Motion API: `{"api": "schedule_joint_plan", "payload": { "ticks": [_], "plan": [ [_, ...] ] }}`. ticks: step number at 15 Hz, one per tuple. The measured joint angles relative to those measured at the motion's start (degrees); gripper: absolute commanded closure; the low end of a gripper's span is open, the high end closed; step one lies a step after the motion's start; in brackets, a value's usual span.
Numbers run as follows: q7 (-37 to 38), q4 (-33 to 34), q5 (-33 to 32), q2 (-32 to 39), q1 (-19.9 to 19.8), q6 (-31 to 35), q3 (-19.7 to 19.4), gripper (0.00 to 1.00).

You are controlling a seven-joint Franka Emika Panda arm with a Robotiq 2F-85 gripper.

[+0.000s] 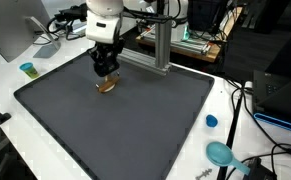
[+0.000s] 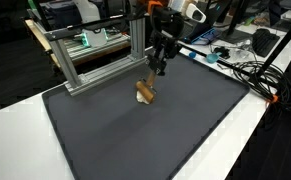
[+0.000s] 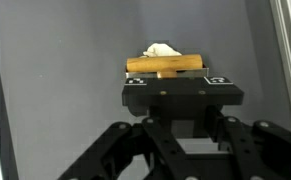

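Note:
My gripper (image 1: 107, 68) hangs over the far side of the dark grey mat (image 1: 135, 130), shut on a small wooden piece (image 1: 107, 85). In the wrist view the wooden piece (image 3: 163, 66) is a light brown dowel lying crosswise just past the gripper (image 3: 175, 86), with a short stem running down between the closed jaws and a white lump (image 3: 163, 50) behind it. In an exterior view the wooden piece (image 2: 145, 93) is over the mat (image 2: 155, 140), below the gripper (image 2: 159, 68). Whether it touches the mat I cannot tell.
An aluminium frame (image 1: 160, 45) (image 2: 85, 60) stands at the mat's far edge, close to the arm. On the white table are a teal cup (image 1: 27, 69), a blue cap (image 1: 211, 121), a teal scoop-like object (image 1: 220, 153) and cables (image 2: 255, 75).

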Motion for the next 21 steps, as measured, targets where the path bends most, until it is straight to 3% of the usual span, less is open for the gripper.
{"api": "schedule_joint_plan", "payload": {
  "ticks": [10, 21],
  "plan": [
    [-0.1, 0.0, 1.6, 0.1, 0.0, 0.8, 0.8, 0.79],
    [3.1, 0.0, 1.5, 0.2, -0.7, 0.9, -1.5, 0.79]
  ]
}}
